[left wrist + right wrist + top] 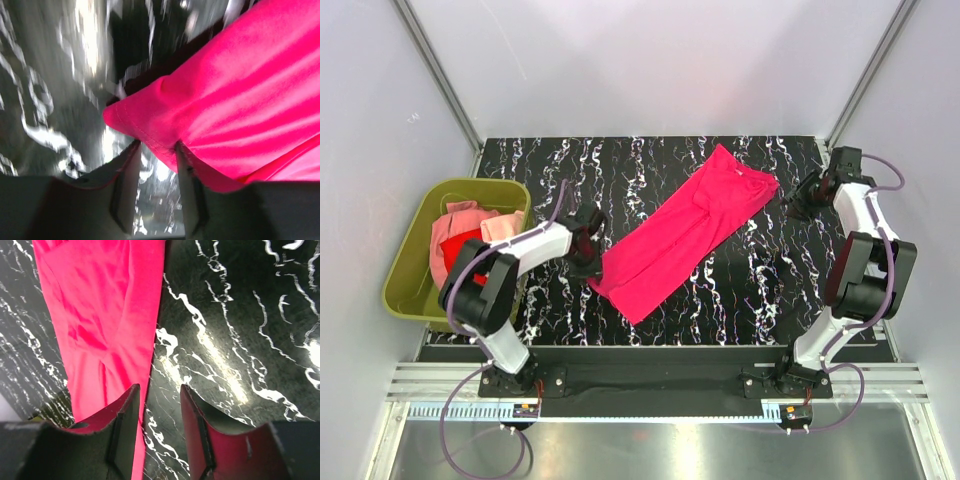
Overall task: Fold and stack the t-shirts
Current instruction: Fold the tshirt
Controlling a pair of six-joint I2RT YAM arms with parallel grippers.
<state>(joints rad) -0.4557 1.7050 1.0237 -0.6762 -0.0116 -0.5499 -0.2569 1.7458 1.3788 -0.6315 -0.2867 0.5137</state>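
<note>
magenta t-shirt (690,235) lies diagonal mid-frame in top view; left gripper (156,147) parted at its lower-left hem corner, no pinch; right gripper (160,390) spread over table (240,340) beside its upper-right end

Blur smears the left wrist view: the black, white-veined marble tabletop (45,100) shows only as streaks, and the bright magenta-pink cloth t-shirt (240,100) runs off the right edge. In the olive-green plastic tub (405,290), the crumpled red shirt (468,247) and pale salmon-pink cloth (445,232) overlap, so their number cannot be told.
</note>
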